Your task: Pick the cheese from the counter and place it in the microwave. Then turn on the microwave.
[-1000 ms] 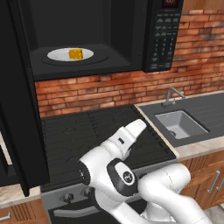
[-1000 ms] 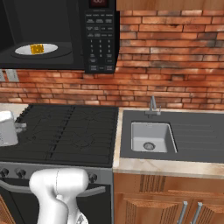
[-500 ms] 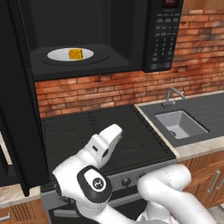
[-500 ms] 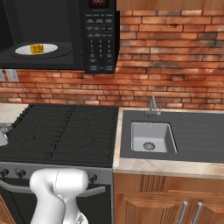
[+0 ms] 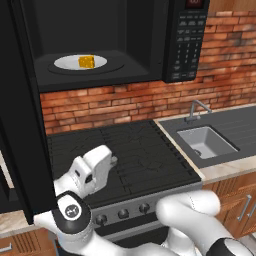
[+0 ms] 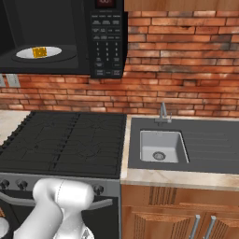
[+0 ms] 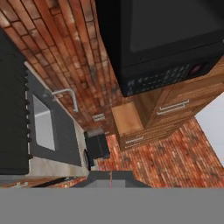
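Brick-backed kitchen: cheese (image 5: pixel 86 62) sat plated inside the open microwave (image 5: pixel 192 40); our gripper (image 5: pixel 102 162), fingers together, empty; door-closing judged next.

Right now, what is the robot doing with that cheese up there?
The cheese already sits on a white plate inside the microwave, and the microwave's door hangs wide open. The robot's arm is low over the black stovetop, holding nothing, with its end effector shut. The door isn't closed and the microwave isn't started yet, so that part is left to do.
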Motion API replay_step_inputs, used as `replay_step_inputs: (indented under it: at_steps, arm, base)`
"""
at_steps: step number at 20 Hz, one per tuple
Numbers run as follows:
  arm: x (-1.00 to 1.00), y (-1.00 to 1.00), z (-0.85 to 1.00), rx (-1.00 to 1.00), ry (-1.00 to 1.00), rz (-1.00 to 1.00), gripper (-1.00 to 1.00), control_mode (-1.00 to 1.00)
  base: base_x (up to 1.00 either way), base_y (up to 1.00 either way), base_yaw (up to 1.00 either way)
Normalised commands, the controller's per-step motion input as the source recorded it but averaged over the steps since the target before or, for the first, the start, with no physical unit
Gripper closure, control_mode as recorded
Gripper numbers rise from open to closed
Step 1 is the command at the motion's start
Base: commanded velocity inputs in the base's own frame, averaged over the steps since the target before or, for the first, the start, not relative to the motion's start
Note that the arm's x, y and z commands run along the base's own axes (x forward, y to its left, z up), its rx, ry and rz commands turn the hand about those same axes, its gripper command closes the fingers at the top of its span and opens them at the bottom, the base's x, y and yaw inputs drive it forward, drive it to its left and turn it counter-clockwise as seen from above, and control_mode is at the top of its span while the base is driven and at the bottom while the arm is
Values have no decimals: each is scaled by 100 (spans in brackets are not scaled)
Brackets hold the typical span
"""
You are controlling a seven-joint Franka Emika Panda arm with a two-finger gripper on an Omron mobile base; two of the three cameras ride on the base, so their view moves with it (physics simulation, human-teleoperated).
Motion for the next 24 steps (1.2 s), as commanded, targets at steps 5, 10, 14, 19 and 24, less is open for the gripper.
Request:
replay_step_inputs:
  at_steps: [5, 10, 14, 19, 24]
  arm:
    - [-5, 55, 0, -7, 0, -10, 100, -100]
    - [-4, 46, 0, -11, -7, -5, 100, -100]
    - [-3, 40, 0, -11, -11, -2, 100, -100]
    - [0, 24, 0, -10, -13, 0, 100, -100]
    - [0, 24, 0, -8, -19, 1, 100, -100]
  base:
    - [0, 0, 0]
    - [0, 0, 0]
    - [0, 0, 0]
    - [0, 0, 0]
    - [0, 0, 0]
